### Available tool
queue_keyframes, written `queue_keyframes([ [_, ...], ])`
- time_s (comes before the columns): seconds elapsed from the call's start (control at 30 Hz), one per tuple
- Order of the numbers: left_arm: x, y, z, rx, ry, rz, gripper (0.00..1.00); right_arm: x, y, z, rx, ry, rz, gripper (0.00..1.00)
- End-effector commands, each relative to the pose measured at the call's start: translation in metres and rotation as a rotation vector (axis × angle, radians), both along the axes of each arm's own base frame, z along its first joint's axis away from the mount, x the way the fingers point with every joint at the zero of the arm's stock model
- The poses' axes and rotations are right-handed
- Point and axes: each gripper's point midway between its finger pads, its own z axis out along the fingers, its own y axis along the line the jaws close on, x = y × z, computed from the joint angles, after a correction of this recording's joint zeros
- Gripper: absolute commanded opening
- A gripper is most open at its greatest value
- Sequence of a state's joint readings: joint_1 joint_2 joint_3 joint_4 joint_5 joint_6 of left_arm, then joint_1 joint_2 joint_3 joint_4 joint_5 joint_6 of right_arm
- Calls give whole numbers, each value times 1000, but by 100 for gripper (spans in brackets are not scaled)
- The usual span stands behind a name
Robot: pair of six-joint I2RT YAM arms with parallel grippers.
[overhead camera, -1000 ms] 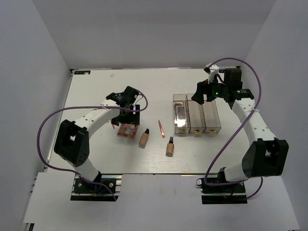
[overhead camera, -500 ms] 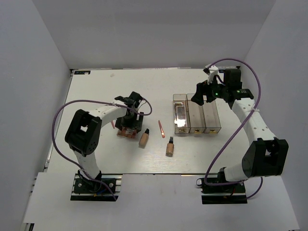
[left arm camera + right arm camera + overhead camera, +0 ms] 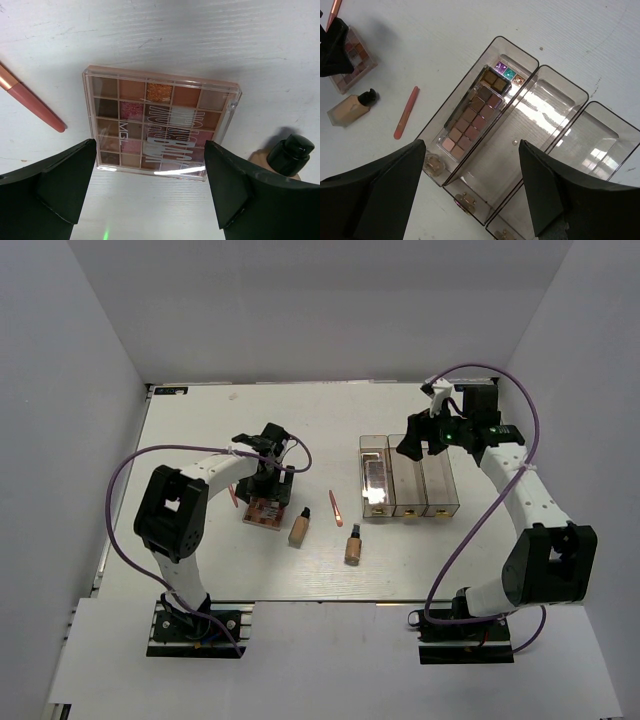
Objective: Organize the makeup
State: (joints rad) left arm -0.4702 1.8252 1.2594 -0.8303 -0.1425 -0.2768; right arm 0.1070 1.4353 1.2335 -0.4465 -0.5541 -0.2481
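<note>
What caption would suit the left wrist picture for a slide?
Open left claw above a multicolour eyeshadow palette, flanked by a pink stick and a beige bottle.

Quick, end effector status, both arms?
Left end effector: open, empty, above the loose palette.
Right end effector: open, empty, above the box.

Overhead from behind, wrist views close, downward — sharing square palette (image 3: 160, 125)
</note>
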Motion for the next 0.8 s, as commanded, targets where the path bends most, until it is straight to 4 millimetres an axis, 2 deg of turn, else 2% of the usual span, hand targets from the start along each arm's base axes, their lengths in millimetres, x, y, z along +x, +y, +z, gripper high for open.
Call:
queue_keyframes([
  [0.0, 13, 0, 12, -3, -50, -9, 98, 2, 4, 5, 9, -18, 26, 81],
  [0.13, 16, 1, 8, -8, -47, -6, 98, 1, 9, 8, 9, -33, 65, 81],
  [0.27, 19, 1, 12, -26, -47, 7, 98, -12, 21, 11, 24, -29, 177, 80],
  [0.33, 21, -3, 20, -45, -61, 8, 98, -17, 30, 13, 14, -48, 263, 78],
  [0.37, 24, -2, 31, -67, -84, 25, 98, -29, 37, 11, 33, -17, 317, 78],
  [0.43, 25, -2, 45, -107, -109, 40, 98, -34, 45, 9, 33, -25, 402, 77],
  [0.47, 24, -4, 57, -132, -135, 50, 98, -38, 53, 13, 33, -36, 443, 77],
  [0.53, 19, -4, 66, -170, -142, 74, 95, -40, 58, 7, 27, -22, 482, 77],
  [0.57, 17, -3, 77, -197, -164, 103, 92, -39, 69, 7, 18, -32, 518, 76],
  [0.6, 14, -3, 80, -212, -167, 117, 86, -37, 72, 6, 8, -33, 523, 75],
  [0.63, 4, -4, 79, -236, -150, 132, 69, -35, 79, 5, -5, -36, 536, 72],
  [0.67, 1, -4, 81, -264, -149, 179, 58, -28, 84, 3, -11, -34, 540, 70],
  [0.7, -4, -4, 90, -295, -172, 200, 47, -28, 92, 4, -16, -35, 557, 68],
  [0.77, -18, -7, 86, -358, -144, 283, 34, -25, 105, 0, -28, -22, 572, 63],
])
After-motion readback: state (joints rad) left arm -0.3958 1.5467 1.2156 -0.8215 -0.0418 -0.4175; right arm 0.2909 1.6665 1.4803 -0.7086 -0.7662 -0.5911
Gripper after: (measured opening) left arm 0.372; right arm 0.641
